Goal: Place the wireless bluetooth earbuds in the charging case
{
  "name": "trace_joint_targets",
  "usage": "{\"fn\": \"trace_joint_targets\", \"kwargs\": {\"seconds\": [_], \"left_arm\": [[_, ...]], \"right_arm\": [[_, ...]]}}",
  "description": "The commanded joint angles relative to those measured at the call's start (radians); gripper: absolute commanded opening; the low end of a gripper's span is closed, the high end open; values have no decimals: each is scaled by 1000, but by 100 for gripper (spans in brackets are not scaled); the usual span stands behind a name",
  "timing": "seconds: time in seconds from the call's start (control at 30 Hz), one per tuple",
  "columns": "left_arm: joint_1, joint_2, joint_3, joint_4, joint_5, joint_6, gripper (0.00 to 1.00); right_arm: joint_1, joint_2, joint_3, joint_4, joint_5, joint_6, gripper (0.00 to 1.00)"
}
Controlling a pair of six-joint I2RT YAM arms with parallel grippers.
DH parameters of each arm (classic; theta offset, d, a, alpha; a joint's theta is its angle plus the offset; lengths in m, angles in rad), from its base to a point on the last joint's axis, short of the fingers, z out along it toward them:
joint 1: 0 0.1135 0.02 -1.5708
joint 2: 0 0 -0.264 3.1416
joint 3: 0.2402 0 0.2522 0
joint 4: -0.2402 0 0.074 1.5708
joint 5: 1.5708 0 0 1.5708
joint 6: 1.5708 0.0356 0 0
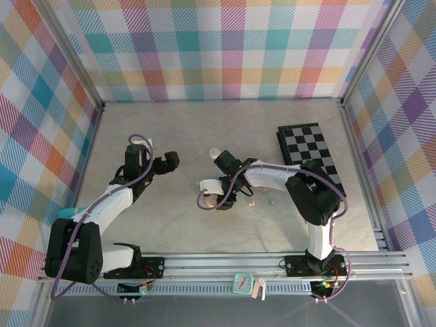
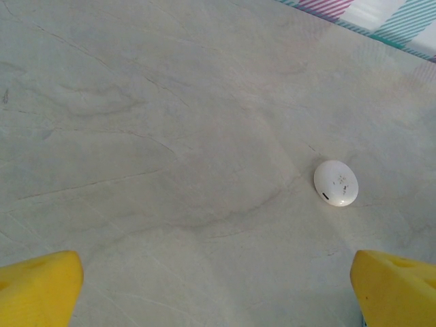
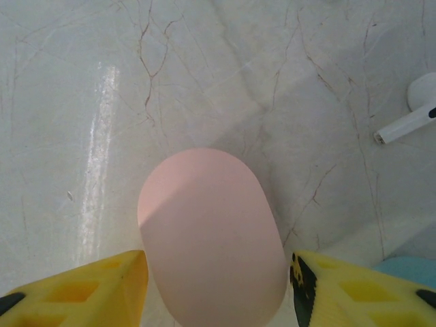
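Nothing is inserted yet: pink pebble-shaped plastic case (image 3: 211, 225), lid shut, is between right end effector's closing fingers; white stemmed earbud (image 3: 409, 109) is left loose on tabletop (image 3: 68, 102), far right. Left end effector (image 2: 218, 293) is held open.

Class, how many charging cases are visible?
2 for certain: a white case on the table's middle, a pink case between the right gripper's fingers. A partly hidden light blue shape beside it may be a third.

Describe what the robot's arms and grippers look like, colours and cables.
The left arm and right arm have black joint housings and white links, each trailed by a looping purple cable. The left gripper and right gripper have chunky yellow fingers; the right ones carry black marks.
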Motion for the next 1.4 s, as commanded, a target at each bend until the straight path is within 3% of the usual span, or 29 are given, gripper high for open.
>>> {"fn": "trace_joint_targets", "kwargs": {"seconds": [0.0, 0.13, 0.37, 0.57, 0.9, 1.1, 1.37], "left_arm": [[10, -20, -7, 20, 22, -17, 100], [10, -22, -4, 20, 23, -17, 100], [2, -54, -46, 127, 53, 11, 100], [-92, -125, -123, 292, 51, 151, 100], [-278, -170, -168, 398, 301, 457, 100], [-362, -98, -105, 343, 488, 509, 91], [-424, -19, -45, 374, 584, 503, 79]], "right_arm": [[4, 22, 3, 4, -1, -11, 55], [4, 19, 6, 7, 4, -8, 46], [-9, -28, 8, -7, -23, 25, 39], [-77, -171, -43, 6, -112, 95, 38], [-254, -356, -53, -59, -216, 151, 35], [-285, -412, -11, -117, -321, 155, 35], [-287, -448, 17, -154, -461, 157, 35]]}}
